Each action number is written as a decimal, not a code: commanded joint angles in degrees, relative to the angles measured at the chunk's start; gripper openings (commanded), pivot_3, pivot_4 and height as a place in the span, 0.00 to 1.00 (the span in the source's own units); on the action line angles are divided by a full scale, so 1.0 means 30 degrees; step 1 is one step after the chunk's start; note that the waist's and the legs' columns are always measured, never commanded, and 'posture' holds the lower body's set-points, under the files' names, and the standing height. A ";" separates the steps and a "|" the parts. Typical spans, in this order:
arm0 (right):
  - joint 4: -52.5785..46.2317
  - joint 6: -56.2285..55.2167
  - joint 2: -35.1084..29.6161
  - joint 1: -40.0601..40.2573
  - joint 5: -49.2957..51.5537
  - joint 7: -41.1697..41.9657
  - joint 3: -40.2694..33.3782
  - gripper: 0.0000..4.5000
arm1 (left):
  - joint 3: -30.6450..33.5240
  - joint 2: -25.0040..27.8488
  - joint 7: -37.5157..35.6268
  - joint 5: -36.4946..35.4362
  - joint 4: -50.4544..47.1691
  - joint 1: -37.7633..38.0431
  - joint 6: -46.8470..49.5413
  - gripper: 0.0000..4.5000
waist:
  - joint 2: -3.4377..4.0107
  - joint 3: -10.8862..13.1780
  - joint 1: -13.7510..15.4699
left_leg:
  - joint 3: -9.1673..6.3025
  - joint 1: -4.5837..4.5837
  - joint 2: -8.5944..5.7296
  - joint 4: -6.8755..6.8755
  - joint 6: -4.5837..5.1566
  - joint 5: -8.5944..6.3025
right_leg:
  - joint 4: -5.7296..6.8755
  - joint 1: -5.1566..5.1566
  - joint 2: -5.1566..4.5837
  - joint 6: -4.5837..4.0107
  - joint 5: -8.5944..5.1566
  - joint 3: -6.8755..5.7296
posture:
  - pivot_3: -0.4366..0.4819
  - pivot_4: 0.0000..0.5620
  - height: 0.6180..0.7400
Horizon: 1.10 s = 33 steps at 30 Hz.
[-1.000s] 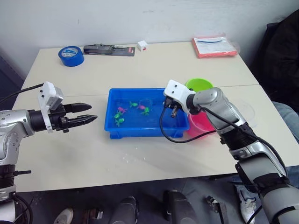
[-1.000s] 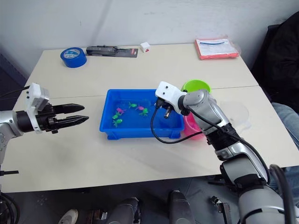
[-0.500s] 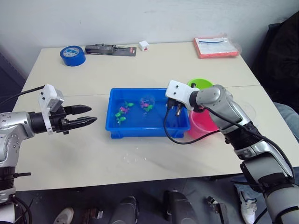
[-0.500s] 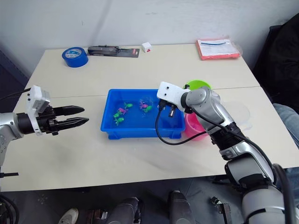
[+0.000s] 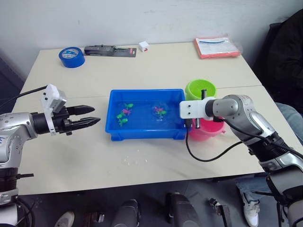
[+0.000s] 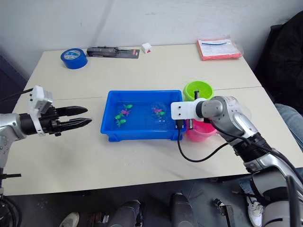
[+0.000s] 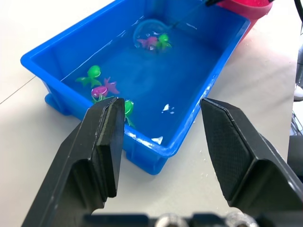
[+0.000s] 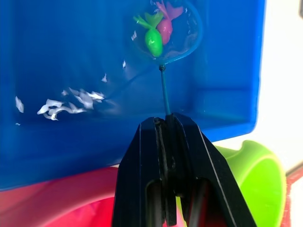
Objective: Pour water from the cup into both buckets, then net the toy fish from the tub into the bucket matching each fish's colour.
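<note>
The blue tub (image 5: 146, 133) sits mid-table with water in it. My right gripper (image 5: 189, 124) is at the tub's right end, shut on the net's thin handle (image 8: 164, 90). The net (image 5: 159, 112) rests in the water, with a pink fish (image 8: 165, 24) and a green fish (image 8: 152, 39) in its hoop. Four more toy fish (image 5: 123, 113) float at the tub's left. Just to the right of my right gripper stand the lime green bucket (image 5: 200, 88) and the pink bucket (image 5: 209, 131). My left gripper (image 5: 96, 114) is open, left of the tub. The cup is hidden behind my right arm.
Along the far edge lie a blue tape roll (image 5: 72, 56), a black packaged tool (image 5: 110, 50), a small white cube (image 5: 144, 46) and a red folder (image 5: 217, 47). Water drops (image 5: 129, 161) dot the table in front of the tub. A dark jacket (image 5: 284, 56) hangs at the right.
My right gripper has drawn back to the right, toward the buckets, pulling the net with two fish toward the tub's right end. The left arm has barely moved.
</note>
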 commanded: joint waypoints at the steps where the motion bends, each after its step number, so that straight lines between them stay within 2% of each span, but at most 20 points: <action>1: -0.0995 0.3669 0.0039 0.0032 0.1191 0.1978 -0.1102 0.18 | 0.0164 0.0134 -0.0087 -0.0041 -0.0280 -0.0264 -0.0263 0.62 | 0.0000 0.0000 0.0033 | -0.0004 0.0001 0.0000 0.0001 0.0000 0.0000 | -0.0004 0.0005 0.0000 0.0000 0.0000 -0.0001 | 0.48 0.27 0.98; 3: -0.1714 0.6815 0.0298 -0.0206 0.2529 0.3145 -0.1798 0.18 | 0.0187 0.0156 -0.0114 -0.0030 -0.0270 -0.0228 -0.0277 0.62 | -0.0001 0.0000 0.0051 | -0.0009 0.0000 -0.0003 0.0002 0.0001 0.0000 | -0.0014 0.0015 -0.0006 0.0000 0.0000 -0.0003 | 0.48 0.27 0.98; 7: -0.2405 1.0167 0.0845 -0.0802 0.4069 0.3590 -0.2629 0.18 | 0.0155 0.0156 -0.0111 -0.0018 -0.0261 -0.0301 -0.0264 0.62 | 0.0000 0.0000 0.0061 | -0.0022 -0.0001 -0.0004 0.0007 0.0002 0.0000 | -0.0013 0.0023 -0.0010 0.0000 0.0000 -0.0005 | 0.48 0.27 0.98; 9: -0.2643 0.9729 0.0774 -0.0901 0.3955 0.3300 -0.2509 0.18 | 0.0124 0.0160 -0.0132 -0.0003 -0.0219 -0.0369 -0.0281 0.62 | 0.0000 -0.0001 0.0059 | -0.0023 -0.0001 -0.0004 0.0007 0.0001 0.0000 | -0.0014 0.0021 -0.0009 0.0000 0.0000 -0.0005 | 0.48 0.27 0.98; 14: -0.1566 0.5492 0.0508 -0.0937 0.1395 0.0454 -0.1460 0.18 | 0.0031 0.0150 -0.0174 0.0037 -0.0105 -0.0477 -0.0327 0.62 | 0.0000 0.0000 0.0043 | -0.0018 -0.0001 -0.0013 -0.0001 0.0000 -0.0001 | -0.0011 0.0010 -0.0011 -0.0001 0.0000 -0.0003 | 0.48 0.27 0.98; 20: -0.0230 0.1527 0.0818 -0.1101 -0.0537 -0.1533 -0.0679 0.18 | -0.0047 0.0082 -0.0133 0.0031 -0.0080 -0.0563 -0.0334 0.62 | 0.0000 0.0000 0.0027 | -0.0009 -0.0001 -0.0012 0.0000 -0.0001 -0.0001 | -0.0004 -0.0001 -0.0009 -0.0001 0.0000 -0.0003 | 0.48 0.27 0.98; 29: 0.0694 0.1037 0.1961 -0.1376 -0.0572 -0.2072 -0.1534 0.18 | -0.0030 0.0036 -0.0014 -0.0032 -0.0223 -0.0422 -0.0329 0.62 | 0.0000 0.0000 -0.0011 | -0.0010 -0.0001 -0.0007 0.0001 -0.0002 0.0000 | 0.0000 -0.0001 -0.0003 -0.0001 0.0000 -0.0008 | 0.48 0.27 0.98; 33: 0.0359 0.0587 0.1783 -0.1378 -0.0357 -0.2141 -0.1897 0.18 | 0.0010 0.0042 0.0017 -0.0064 -0.0286 -0.0374 -0.0296 0.62 | 0.0001 0.0000 -0.0003 | -0.0012 -0.0001 -0.0010 0.0006 -0.0001 0.0000 | -0.0004 0.0005 -0.0005 -0.0001 0.0000 -0.0010 | 0.48 0.27 0.98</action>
